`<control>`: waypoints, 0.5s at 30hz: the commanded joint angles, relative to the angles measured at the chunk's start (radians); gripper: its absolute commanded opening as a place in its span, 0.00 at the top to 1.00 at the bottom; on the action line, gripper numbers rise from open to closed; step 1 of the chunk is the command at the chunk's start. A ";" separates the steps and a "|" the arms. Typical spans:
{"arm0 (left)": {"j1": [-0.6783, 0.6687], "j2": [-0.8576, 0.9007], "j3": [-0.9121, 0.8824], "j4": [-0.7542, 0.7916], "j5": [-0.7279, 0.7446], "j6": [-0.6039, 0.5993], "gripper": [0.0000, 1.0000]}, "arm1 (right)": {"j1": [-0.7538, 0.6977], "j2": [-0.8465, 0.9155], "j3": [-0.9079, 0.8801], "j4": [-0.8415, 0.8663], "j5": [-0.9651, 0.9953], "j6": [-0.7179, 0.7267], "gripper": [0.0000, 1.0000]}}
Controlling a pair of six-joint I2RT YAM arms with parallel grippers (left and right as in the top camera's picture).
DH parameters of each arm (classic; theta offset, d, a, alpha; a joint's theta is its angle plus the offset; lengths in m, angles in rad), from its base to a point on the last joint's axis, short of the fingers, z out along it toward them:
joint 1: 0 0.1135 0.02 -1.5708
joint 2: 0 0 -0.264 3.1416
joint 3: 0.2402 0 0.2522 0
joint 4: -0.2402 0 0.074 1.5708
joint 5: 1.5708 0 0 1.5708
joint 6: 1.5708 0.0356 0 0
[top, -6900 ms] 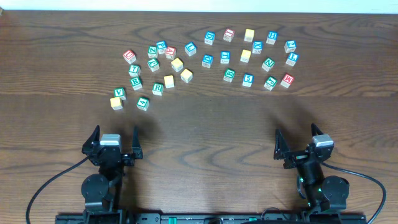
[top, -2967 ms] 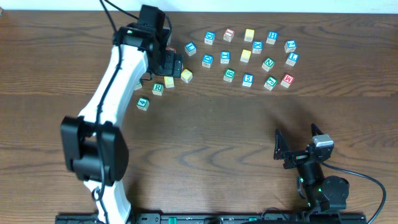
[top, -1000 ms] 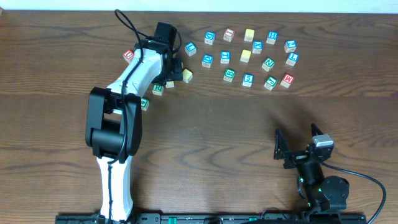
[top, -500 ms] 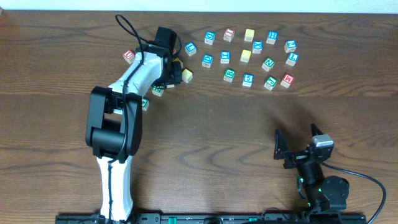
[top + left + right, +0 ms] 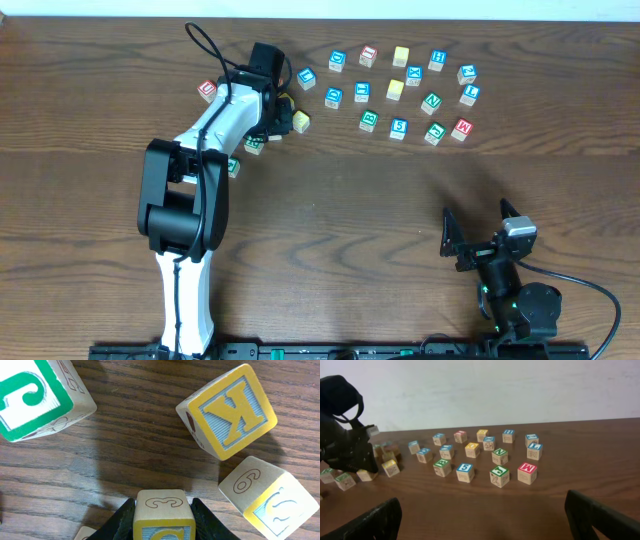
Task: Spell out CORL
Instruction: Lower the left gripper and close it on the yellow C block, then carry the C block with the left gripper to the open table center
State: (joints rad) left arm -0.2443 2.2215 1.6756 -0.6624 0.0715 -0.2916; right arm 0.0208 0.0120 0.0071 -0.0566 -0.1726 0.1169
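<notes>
right gripper (image 5: 478,228) released and empty at the near edge of the counter (image 5: 330,220), farther out left gripper (image 5: 163,521) clenched on a yellow-topped cube (image 5: 163,506) marked 3, in the left cluster, yellow K cube (image 5: 232,412) and green-faced cube (image 5: 35,395) just beyond

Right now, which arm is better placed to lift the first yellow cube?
Left. The left gripper brackets a yellow cube, fingers against both sides. The right gripper sits open at its base, far from every cube.

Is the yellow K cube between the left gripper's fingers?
No, the K cube lies clear; the fingers flank the cube marked 3.
</notes>
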 commanded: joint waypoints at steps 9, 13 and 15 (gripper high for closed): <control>-0.004 -0.155 0.015 -0.056 -0.013 -0.001 0.69 | -0.009 -0.006 -0.002 -0.003 -0.010 -0.010 0.01; -0.011 -0.218 0.015 -0.116 -0.013 -0.002 0.69 | -0.009 -0.006 -0.002 -0.003 -0.010 -0.010 0.01; -0.022 -0.243 0.015 -0.153 -0.013 -0.002 0.69 | -0.009 -0.006 -0.002 -0.003 -0.010 -0.010 0.01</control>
State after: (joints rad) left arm -0.2485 2.0262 1.6760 -0.7769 0.0715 -0.2916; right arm 0.0208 0.0120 0.0071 -0.0566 -0.1726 0.1169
